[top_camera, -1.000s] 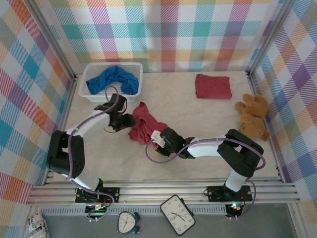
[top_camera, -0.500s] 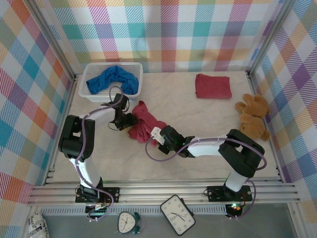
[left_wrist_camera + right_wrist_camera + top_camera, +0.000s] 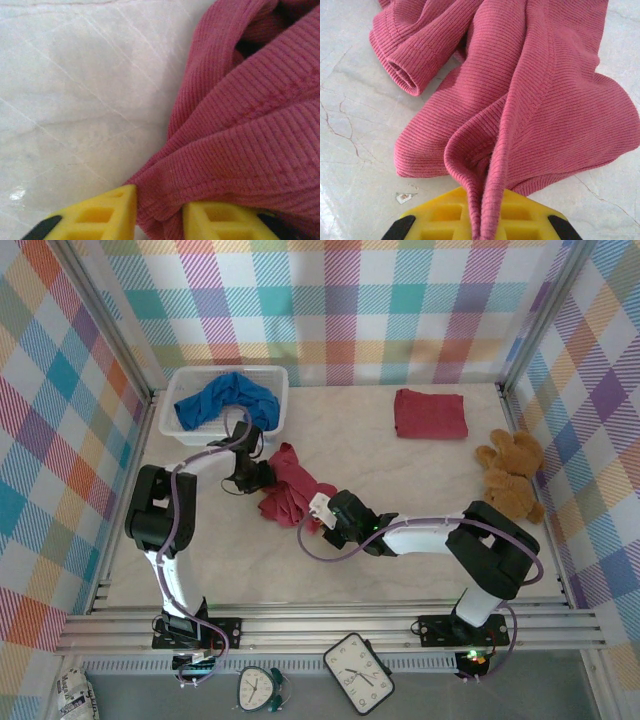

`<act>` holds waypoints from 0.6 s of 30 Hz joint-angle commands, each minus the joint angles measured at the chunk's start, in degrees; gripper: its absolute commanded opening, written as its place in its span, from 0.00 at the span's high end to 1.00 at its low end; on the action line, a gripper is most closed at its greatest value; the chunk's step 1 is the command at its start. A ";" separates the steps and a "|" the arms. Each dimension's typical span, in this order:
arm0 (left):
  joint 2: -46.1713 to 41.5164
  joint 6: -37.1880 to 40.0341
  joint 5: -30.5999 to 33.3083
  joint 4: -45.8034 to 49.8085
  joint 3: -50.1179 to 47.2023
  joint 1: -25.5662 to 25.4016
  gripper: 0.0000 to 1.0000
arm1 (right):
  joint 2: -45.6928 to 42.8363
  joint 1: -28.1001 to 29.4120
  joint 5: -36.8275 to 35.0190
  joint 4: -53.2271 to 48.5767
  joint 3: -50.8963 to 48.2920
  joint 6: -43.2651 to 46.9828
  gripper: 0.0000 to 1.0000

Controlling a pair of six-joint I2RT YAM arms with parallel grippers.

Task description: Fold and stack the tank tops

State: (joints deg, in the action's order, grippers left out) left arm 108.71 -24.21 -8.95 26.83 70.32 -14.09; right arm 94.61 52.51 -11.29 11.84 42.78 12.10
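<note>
Lying bunched on the left half of the pale marbled table (image 3: 400, 470), the crumpled dark red ribbed tank top (image 3: 290, 490) has an arm at each end. The left gripper (image 3: 266, 478) meets its far-left edge, just in front of the white plastic mesh basket (image 3: 265, 371). In the left wrist view its yellow fingers (image 3: 107, 212) stand partly closed, with a fold of the garment's hem packed into the gap between them and cloth touching both. The right gripper (image 3: 322, 512) sits at the near-right edge of the same garment. From the right wrist camera its yellow fingers (image 3: 445, 217) are almost together, pinching a thin upright ridge of ribbed fabric. The rest of the cloth spreads away across the table, with a rolled tubular opening lying at the upper left. A bright blue tank top (image 3: 228, 400) is heaped inside the basket at the far-left corner. A second dark red tank top (image 3: 430, 413), folded into a flat rectangle, rests on the far-right part of the table, well apart from the crumpled one. A brown teddy bear (image 3: 510, 475) lies by the right wall, near the folded garment without touching it.
</note>
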 commanded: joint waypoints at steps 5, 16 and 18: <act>1.72 3.83 -1.37 4.80 3.30 0.97 0.95 | -3.95 -1.44 0.74 -0.89 -0.94 -1.16 1.00; -7.35 9.20 6.92 20.57 14.48 0.12 1.00 | -15.26 -4.42 -2.15 -5.95 0.39 4.50 1.00; -9.96 10.03 8.26 23.65 17.10 -0.06 1.00 | -17.79 -5.29 -2.03 -7.27 1.58 6.55 1.00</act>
State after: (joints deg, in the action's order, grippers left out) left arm 105.36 -16.97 -4.43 43.03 82.85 -14.09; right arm 80.49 48.27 -12.62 6.87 42.39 14.79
